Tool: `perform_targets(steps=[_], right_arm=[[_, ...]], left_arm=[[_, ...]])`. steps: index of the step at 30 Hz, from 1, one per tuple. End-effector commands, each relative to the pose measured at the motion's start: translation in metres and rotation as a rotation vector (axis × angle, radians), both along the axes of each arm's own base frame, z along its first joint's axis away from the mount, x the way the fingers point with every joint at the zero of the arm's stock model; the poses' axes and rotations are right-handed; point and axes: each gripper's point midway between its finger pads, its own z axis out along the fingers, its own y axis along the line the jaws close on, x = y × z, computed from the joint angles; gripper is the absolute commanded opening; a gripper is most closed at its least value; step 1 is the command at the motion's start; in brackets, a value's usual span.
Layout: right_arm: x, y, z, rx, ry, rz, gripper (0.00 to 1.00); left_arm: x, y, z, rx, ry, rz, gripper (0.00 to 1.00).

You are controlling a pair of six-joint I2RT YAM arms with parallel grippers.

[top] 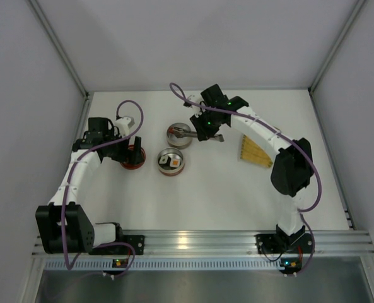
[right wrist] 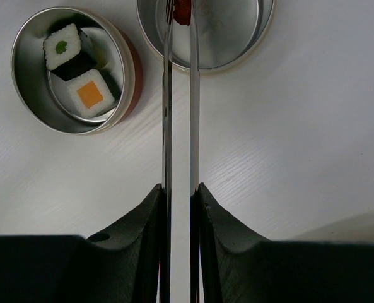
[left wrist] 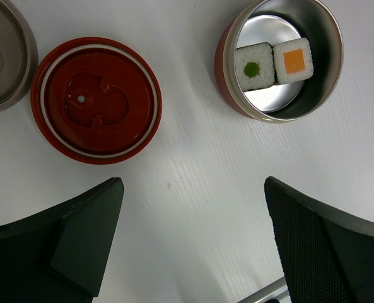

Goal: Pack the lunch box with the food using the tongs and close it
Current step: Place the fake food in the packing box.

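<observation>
Two sushi (right wrist: 90,93) in one tin (right wrist: 14,63); right pincer (right wrist: 179,196) clamps tongs (right wrist: 168,113), apparently holding red piece (right wrist: 183,11) over second tin (right wrist: 234,35); left pincer (left wrist: 193,189) open, lid (left wrist: 97,101) off

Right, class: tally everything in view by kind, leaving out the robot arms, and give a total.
Sushi pieces: 2
Small red food piece: 1
Round steel containers: 2
Red lid: 1
Tongs: 1
Yellow woven tray: 1
Grey lid: 1
Total: 9
</observation>
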Motion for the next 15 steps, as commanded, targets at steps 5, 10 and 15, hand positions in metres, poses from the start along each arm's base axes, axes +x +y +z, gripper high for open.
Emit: perform_targets(steps=[5, 10, 15], right_arm=[[0.002, 0.015, 0.017, 0.040, -0.053, 0.030, 0.29], [0.000, 0.017, 0.022, 0.054, -0.056, 0.039, 0.41], [-0.001, 0.014, 0.033, 0.064, -0.077, 0.039, 0.42]], left_arm=[[0.010, 0.001, 0.006, 0.000, -0.051, -0.010, 0.98], [0.010, 0.001, 0.008, 0.000, -0.052, -0.010, 0.98], [0.009, 0.002, 0.011, 0.007, -0.054, -0.010, 0.98]])
